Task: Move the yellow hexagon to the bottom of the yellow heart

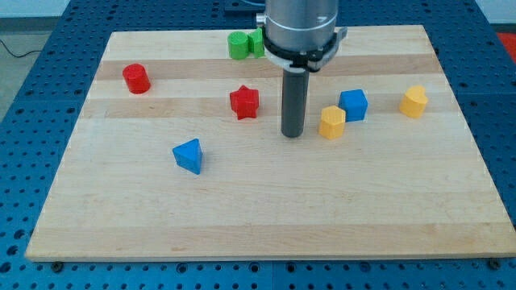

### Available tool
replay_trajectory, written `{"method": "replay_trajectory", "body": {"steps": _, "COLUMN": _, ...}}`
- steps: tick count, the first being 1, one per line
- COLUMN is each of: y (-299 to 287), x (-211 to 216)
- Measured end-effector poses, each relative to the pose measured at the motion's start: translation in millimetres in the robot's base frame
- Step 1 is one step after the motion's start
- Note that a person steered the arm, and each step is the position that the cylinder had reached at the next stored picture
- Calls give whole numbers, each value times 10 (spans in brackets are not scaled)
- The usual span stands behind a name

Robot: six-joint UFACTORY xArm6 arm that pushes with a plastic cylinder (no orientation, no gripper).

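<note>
The yellow hexagon (331, 122) lies on the wooden board (266, 217), right of centre. The yellow heart (414, 102) lies further to the view's right and slightly higher. My tip (293, 134) rests on the board just left of the yellow hexagon, with a small gap between them. A blue cube (353, 105) sits right next to the hexagon on its upper right, between the hexagon and the heart.
A red star (244, 102) lies left of my rod. A red cylinder (136, 78) is at the upper left. A blue triangle (189, 155) is at the lower left. Two green blocks (239, 44) sit at the top edge, partly behind the arm.
</note>
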State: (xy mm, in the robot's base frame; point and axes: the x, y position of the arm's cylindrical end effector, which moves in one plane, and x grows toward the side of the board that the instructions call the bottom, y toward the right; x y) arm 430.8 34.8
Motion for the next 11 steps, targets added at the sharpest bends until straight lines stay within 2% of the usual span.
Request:
{"method": "replay_trajectory", "body": {"steps": 1, "y": 241, "x": -165}}
{"method": "replay_trajectory", "body": {"steps": 3, "y": 1105, "x": 378}}
{"method": "replay_trajectory", "body": {"steps": 4, "y": 1148, "x": 389}}
{"method": "replay_trajectory", "body": {"steps": 5, "y": 865, "x": 575}}
{"method": "replay_trajectory", "body": {"steps": 6, "y": 909, "x": 886}}
{"method": "replay_trajectory", "body": {"steps": 7, "y": 1265, "x": 826}}
{"method": "replay_trajectory", "body": {"steps": 9, "y": 1843, "x": 358}}
{"method": "replay_trajectory", "body": {"steps": 11, "y": 1983, "x": 294}}
